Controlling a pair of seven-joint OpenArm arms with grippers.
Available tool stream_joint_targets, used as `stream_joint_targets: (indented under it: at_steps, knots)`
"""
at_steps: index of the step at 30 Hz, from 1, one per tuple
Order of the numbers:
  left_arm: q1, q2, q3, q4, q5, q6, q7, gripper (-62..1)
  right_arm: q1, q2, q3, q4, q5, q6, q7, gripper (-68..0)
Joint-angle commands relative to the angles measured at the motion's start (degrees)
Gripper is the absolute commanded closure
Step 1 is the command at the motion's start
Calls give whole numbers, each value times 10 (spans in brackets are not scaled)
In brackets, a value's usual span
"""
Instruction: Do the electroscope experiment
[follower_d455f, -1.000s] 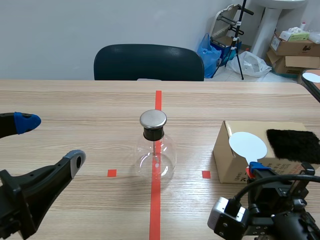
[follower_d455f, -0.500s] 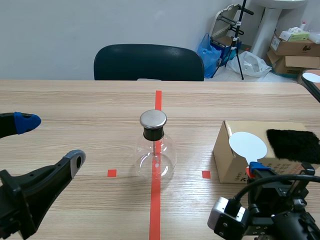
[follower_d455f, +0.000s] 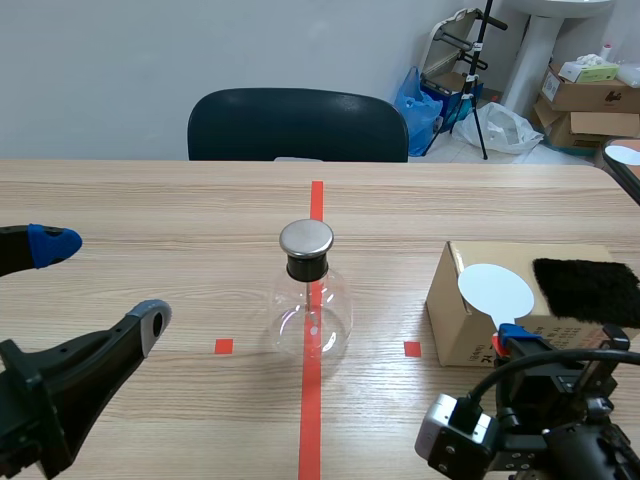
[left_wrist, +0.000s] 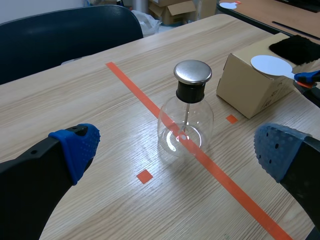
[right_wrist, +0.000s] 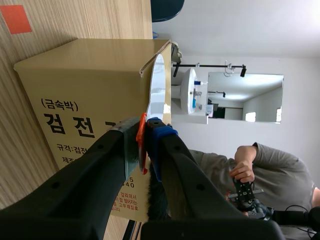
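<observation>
The electroscope, a clear glass flask with a round metal cap and a thin rod inside, stands on the red centre tape line; in the left wrist view the electroscope is ahead of the fingers. My left gripper is open at the near left, well apart from the flask, with nothing between its blue pads. My right gripper is shut on the orange handle of a white disc paddle, held flat in front of the cardboard box. The white disc points forward from the fingertips.
A black fur cloth lies on top of the box. A dark chair stands behind the table's far edge. A person holding a controller shows in the right wrist view. Bare tabletop lies between the flask and the box.
</observation>
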Motion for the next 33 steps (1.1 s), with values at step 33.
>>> stream_joint_targets:
  at_steps: [33]
  knots:
    - [-6, -30, 1, -3, -21, -32, -3, -623, 71, 60, -119, 81, -82, -76, -203, -9]
